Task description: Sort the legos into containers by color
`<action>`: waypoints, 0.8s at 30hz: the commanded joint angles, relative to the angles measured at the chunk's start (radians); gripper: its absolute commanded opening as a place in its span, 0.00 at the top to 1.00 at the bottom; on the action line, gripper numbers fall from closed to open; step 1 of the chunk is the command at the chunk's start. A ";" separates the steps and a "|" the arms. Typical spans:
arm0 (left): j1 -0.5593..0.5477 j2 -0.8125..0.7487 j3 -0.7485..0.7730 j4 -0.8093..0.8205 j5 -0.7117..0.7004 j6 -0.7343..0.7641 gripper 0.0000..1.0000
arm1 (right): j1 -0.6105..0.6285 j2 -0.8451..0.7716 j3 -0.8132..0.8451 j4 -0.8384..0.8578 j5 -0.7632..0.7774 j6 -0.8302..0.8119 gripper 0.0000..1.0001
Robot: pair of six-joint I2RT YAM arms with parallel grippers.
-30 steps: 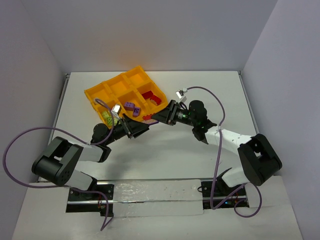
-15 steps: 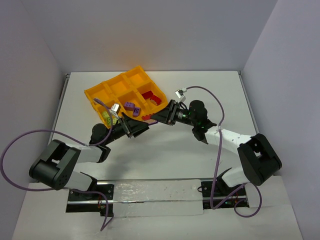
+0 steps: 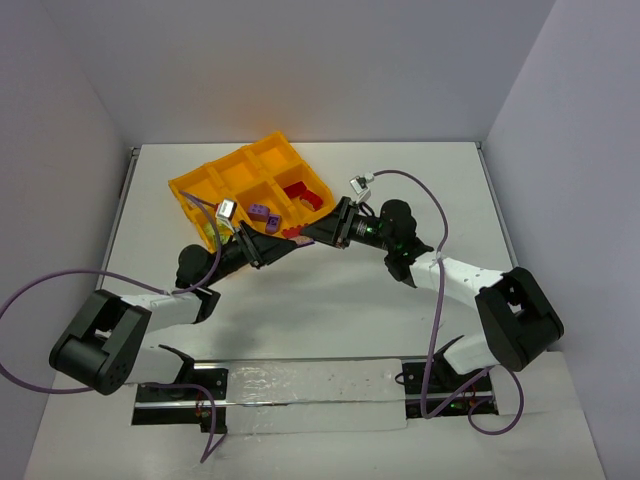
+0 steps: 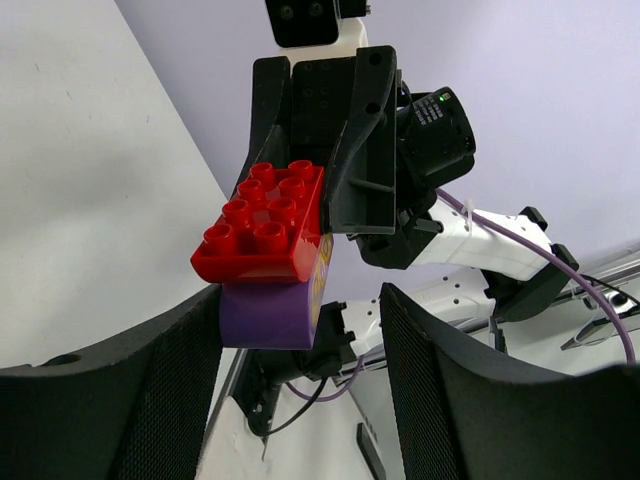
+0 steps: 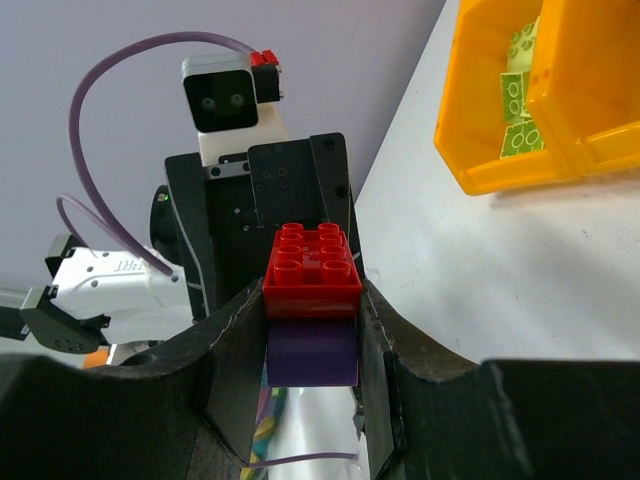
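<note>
White table (image 3: 400, 300), pale walls (image 3: 300, 70), orange tray (image 3: 178, 188) toward the far left corner. Right gripper (image 5: 310, 300) is clamped on a red brick (image 5: 311, 270) stacked on a purple brick (image 5: 311, 358). The stack's in the air off the tray's near-right edge, short end aimed at the left gripper (image 4: 300, 298), whose fingers are spread wide. Plain tabletop runs to the right edge. From above the stack's barely readable.

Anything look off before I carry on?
Yes: the right pincer grips a red brick stuck on top of a purple brick, a mixed-colour pair that fits no single cell. The left pincer faces it, open. The tray also sits skewed to the table edges.
</note>
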 commanded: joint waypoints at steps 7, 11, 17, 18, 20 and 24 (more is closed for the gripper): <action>-0.010 0.014 0.054 0.099 0.018 0.007 0.68 | 0.005 -0.001 0.038 0.049 -0.031 0.003 1.00; -0.011 0.013 0.053 0.082 0.015 0.012 1.00 | 0.006 -0.003 0.034 0.054 -0.017 0.012 1.00; -0.012 -0.024 0.046 -0.009 0.008 0.068 1.00 | 0.005 -0.016 0.029 0.054 0.022 0.031 1.00; -0.014 -0.046 0.045 -0.070 0.001 0.102 1.00 | 0.005 -0.018 0.028 0.052 0.032 0.041 1.00; -0.018 -0.080 0.044 -0.155 -0.018 0.152 1.00 | 0.005 -0.020 0.025 0.049 0.051 0.053 1.00; -0.026 -0.176 0.038 -0.393 -0.071 0.287 1.00 | 0.005 -0.018 0.030 0.047 0.068 0.069 1.00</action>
